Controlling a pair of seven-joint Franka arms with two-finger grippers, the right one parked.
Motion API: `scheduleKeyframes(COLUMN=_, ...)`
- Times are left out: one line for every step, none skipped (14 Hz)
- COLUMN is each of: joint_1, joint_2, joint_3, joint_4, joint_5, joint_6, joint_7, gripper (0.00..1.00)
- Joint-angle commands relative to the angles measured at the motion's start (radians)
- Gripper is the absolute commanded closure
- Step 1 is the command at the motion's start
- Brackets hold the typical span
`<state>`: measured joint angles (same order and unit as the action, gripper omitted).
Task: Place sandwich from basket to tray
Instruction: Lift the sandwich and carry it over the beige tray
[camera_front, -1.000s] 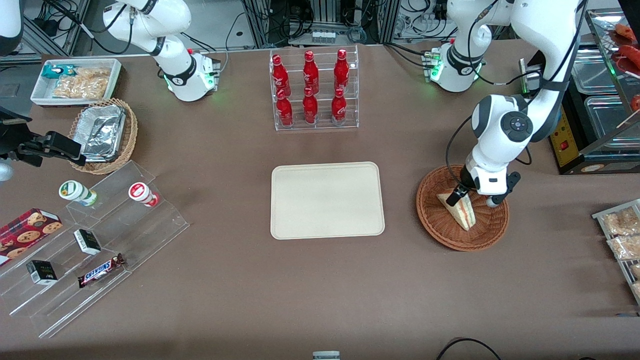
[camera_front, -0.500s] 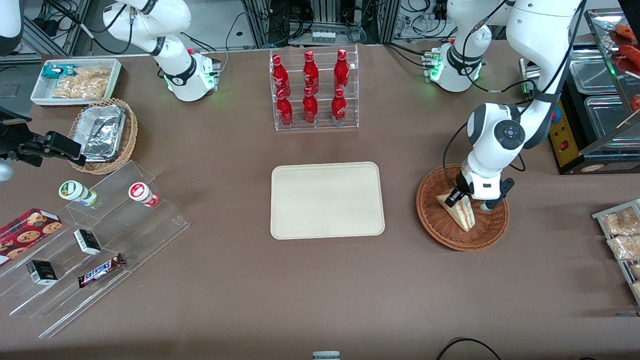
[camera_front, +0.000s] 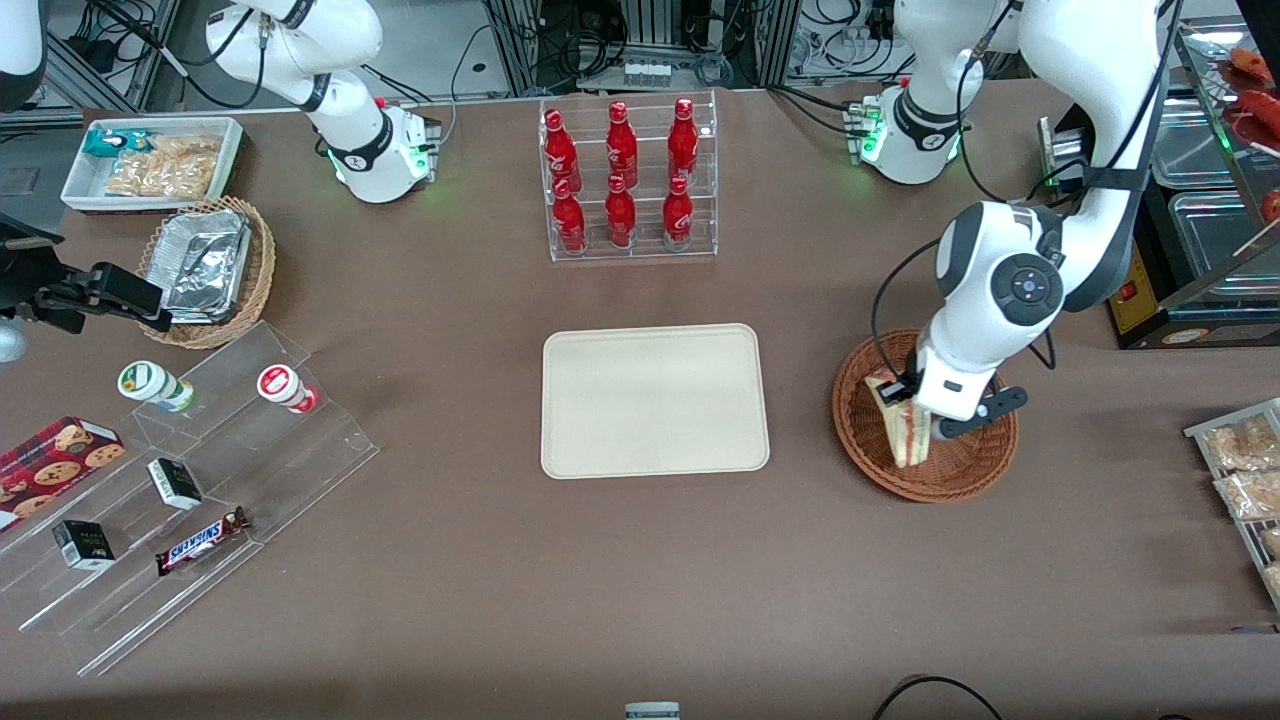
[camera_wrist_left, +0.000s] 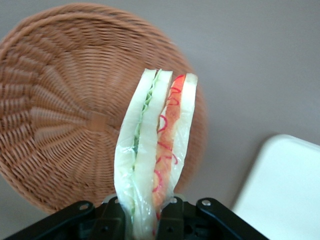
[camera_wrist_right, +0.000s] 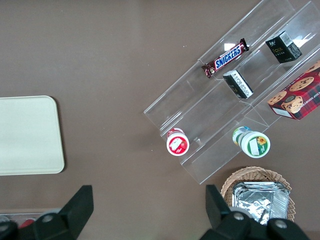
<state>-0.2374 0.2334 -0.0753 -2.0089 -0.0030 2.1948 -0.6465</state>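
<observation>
The sandwich (camera_front: 902, 430), a wrapped wedge of white bread with red and green filling (camera_wrist_left: 156, 150), hangs lifted above the reddish-brown wicker basket (camera_front: 880, 468). My gripper (camera_front: 912, 408) is shut on its narrow end, one black finger (camera_wrist_left: 117, 220) on each side of the wrapper. In the left wrist view the basket (camera_wrist_left: 60, 120) lies empty beneath the sandwich. The beige tray (camera_front: 655, 400) lies bare at the table's middle, beside the basket toward the parked arm's end; one corner of the tray (camera_wrist_left: 285, 190) shows in the wrist view.
A clear rack of red bottles (camera_front: 625, 180) stands farther from the front camera than the tray. A tan basket of foil trays (camera_front: 205, 265), a white bin of snacks (camera_front: 155, 160) and clear stepped shelves (camera_front: 190, 480) lie toward the parked arm's end. Snack packets (camera_front: 1240, 470) lie near the working arm's end.
The gripper has lifted the sandwich off the basket floor and turned it on edge, shifting slightly toward the tray. The wrist has rotated.
</observation>
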Motion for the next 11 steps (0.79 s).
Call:
scheduleKeyframes(joint_1=-0.129, joint_2=0.119, joint_3=0.008, joint_4=0.146, joint_5=-0.009, joint_6=-0.053, joint_7=-0.007, gripper=0.98)
scheduleKeyframes(joint_1=-0.172, joint_2=0.157, joint_3=0.008, joint_4=0.186, joint_5=-0.009, joint_6=-0.044, joint_7=-0.022, gripper=0.98)
scheduleKeyframes(joint_1=-0.218, joint_2=0.211, joint_3=0.008, joint_4=0.244, joint_5=-0.009, joint_6=-0.044, joint_7=-0.041, gripper=0.98)
scheduleKeyframes(joint_1=-0.253, joint_2=0.259, joint_3=0.008, joint_4=0.298, joint_5=-0.009, joint_6=-0.046, joint_7=-0.06, gripper=0.96)
scheduleKeyframes(joint_1=-0.293, joint_2=0.306, joint_3=0.008, joint_4=0.353, joint_5=-0.009, joint_6=-0.046, joint_7=-0.094, gripper=0.97)
scheduleKeyframes(joint_1=-0.327, joint_2=0.346, joint_3=0.008, joint_4=0.395, joint_5=-0.009, joint_6=-0.046, joint_7=-0.129, gripper=0.97)
scheduleKeyframes(joint_1=-0.364, joint_2=0.387, joint_3=0.008, joint_4=0.439, joint_5=-0.009, joint_6=-0.046, joint_7=-0.169, gripper=0.97)
scheduleKeyframes(joint_1=-0.4, joint_2=0.421, joint_3=0.008, joint_4=0.472, joint_5=-0.008, joint_6=-0.046, joint_7=-0.205, gripper=0.98)
scheduleKeyframes(joint_1=-0.433, joint_2=0.444, joint_3=0.008, joint_4=0.501, joint_5=-0.006, joint_6=-0.052, joint_7=-0.24, gripper=0.98)
scheduleKeyframes(joint_1=-0.454, joint_2=0.461, joint_3=0.008, joint_4=0.53, joint_5=-0.005, joint_6=-0.055, joint_7=-0.269, gripper=0.99)
scheduleKeyframes(joint_1=-0.471, joint_2=0.475, joint_3=0.008, joint_4=0.548, joint_5=-0.006, joint_6=-0.061, joint_7=-0.294, gripper=0.99)
